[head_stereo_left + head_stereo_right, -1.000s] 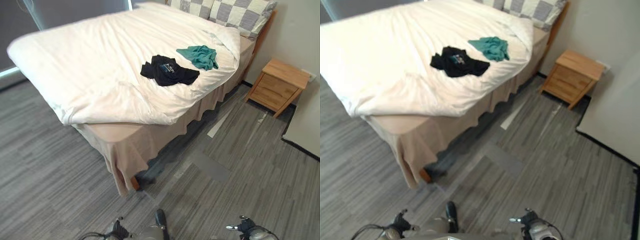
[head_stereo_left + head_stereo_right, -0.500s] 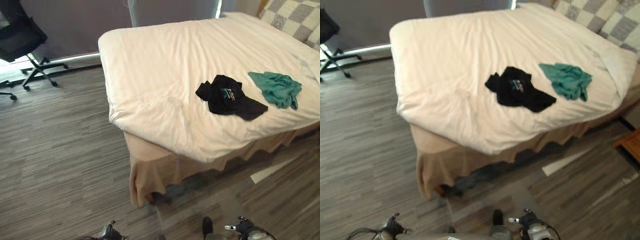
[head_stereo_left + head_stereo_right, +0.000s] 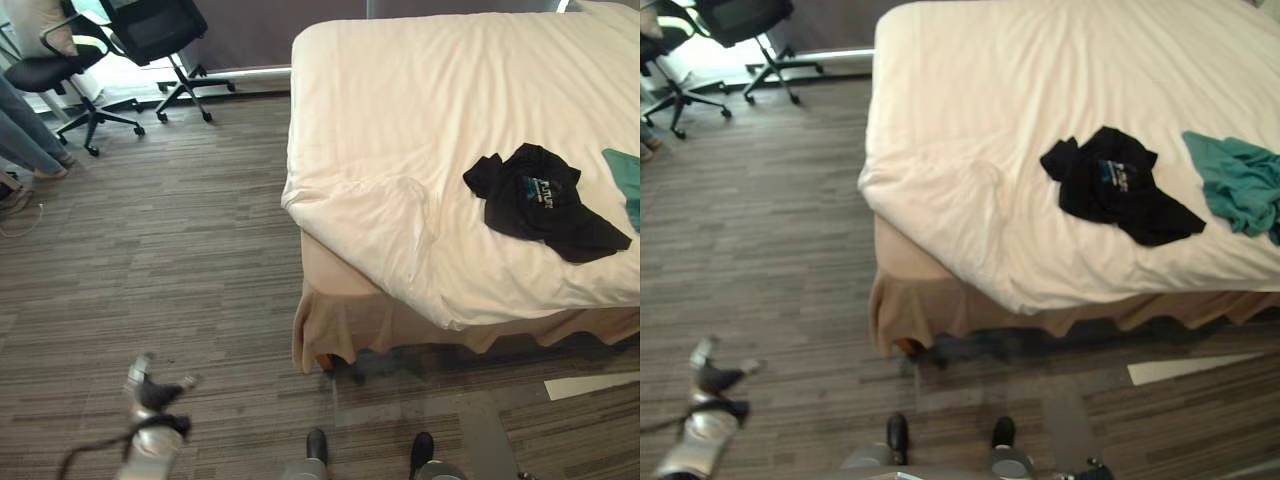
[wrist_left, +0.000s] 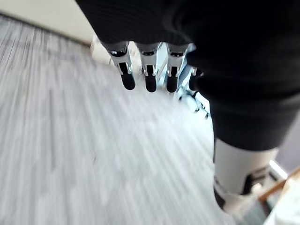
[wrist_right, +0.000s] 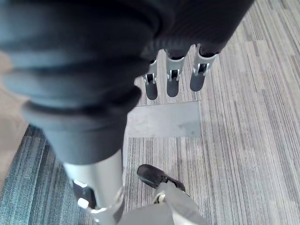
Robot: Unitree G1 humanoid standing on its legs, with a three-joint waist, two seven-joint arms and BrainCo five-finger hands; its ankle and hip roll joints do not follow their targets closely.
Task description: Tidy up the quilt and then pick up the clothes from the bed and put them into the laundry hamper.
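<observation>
- Two garments lie on my bed's quilt: the black shirt mid-bed, the teal one beside it, both untouched.
- My left hand hangs low over the floor, fingers straight and empty; my right hand's fingers likewise.
- Risk, I judge: tugging the quilt could drag clothes off the edge.
- My right eye view shows most of the teal garment; my left eye view instead catches the office chairs and a person's legs.

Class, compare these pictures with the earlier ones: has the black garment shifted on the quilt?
No. The black garment lies beside the teal garment on the quilt, with the same gap between them. The whole view has swung, so the camera moved.
</observation>
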